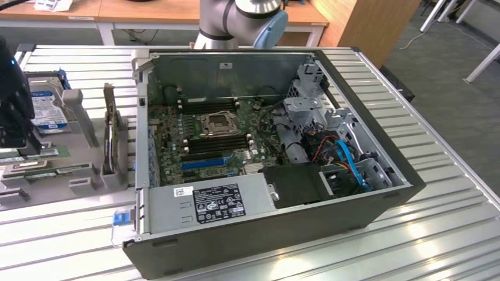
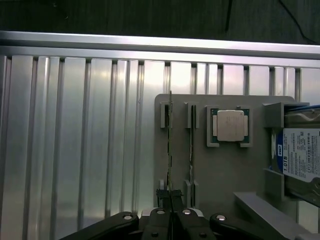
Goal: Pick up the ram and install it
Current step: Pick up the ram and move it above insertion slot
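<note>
Wrist view: the ram [image 2: 170, 150], a long, narrow green circuit-board stick, is held on edge above an end slot of the flat grey plastic holder tray [image 2: 225, 175]. Its long axis runs straight out from the fingers [image 2: 161, 194]. They look closed across its thin edge at the end nearest the camera, one on each face, so I judge it gripped and already lifted. Just beside it and parallel stands a second similar green stick [image 2: 192, 150], then a square silver processor chip [image 2: 230, 125] and a blue-labelled hard drive [image 2: 300, 155]. The tray rests on the ribbed metal table [image 2: 75, 150]. In the exterior view the open black computer case [image 1: 375, 199] sits well apart, towards that view's right.
</note>
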